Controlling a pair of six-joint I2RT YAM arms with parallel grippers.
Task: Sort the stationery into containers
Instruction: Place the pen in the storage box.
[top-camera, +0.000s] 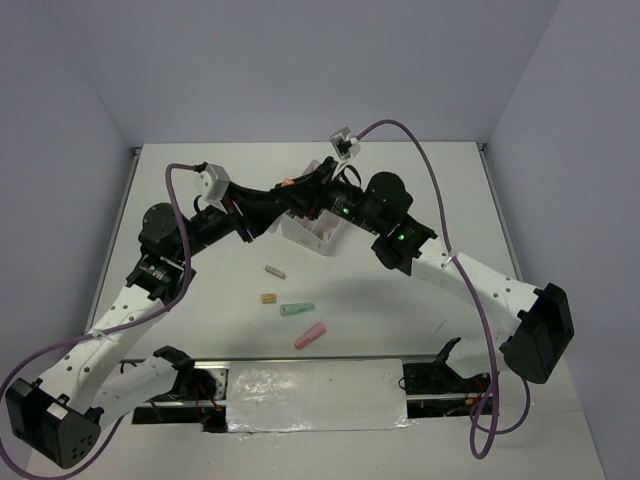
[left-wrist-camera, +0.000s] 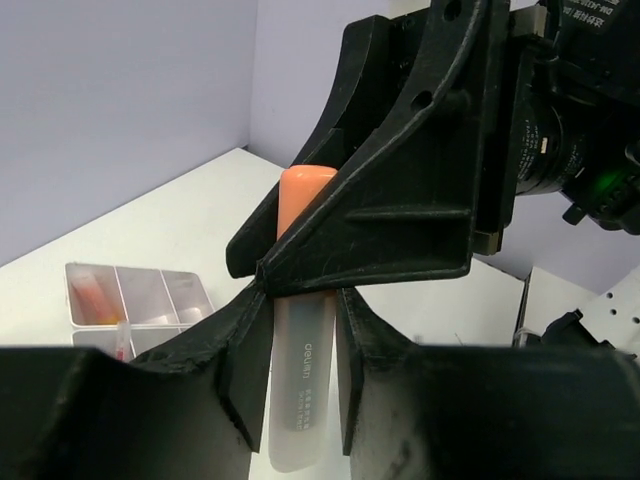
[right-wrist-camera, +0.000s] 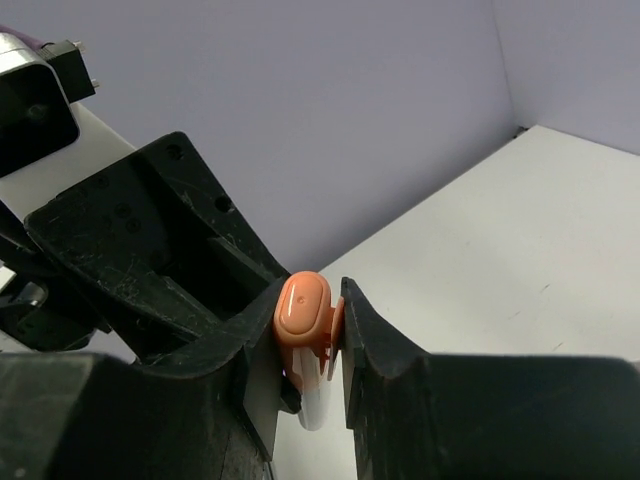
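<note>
Orange-capped marker (left-wrist-camera: 305, 200) hangs in the air, held by both arms at once: the left end effector (left-wrist-camera: 300, 345) is clamped on its pale barrel, and the right end effector (right-wrist-camera: 306, 305) is pinching the orange cap. The two meet over the far middle of the counter (top-camera: 420, 300), toward twelve o'clock in the overhead view, right by the divided white box (top-camera: 310, 238). At six o'clock from that box lie a green marker (top-camera: 297, 309), a pink marker (top-camera: 310, 336) and two small tan pieces (top-camera: 275, 271), each apart from the others.
</note>
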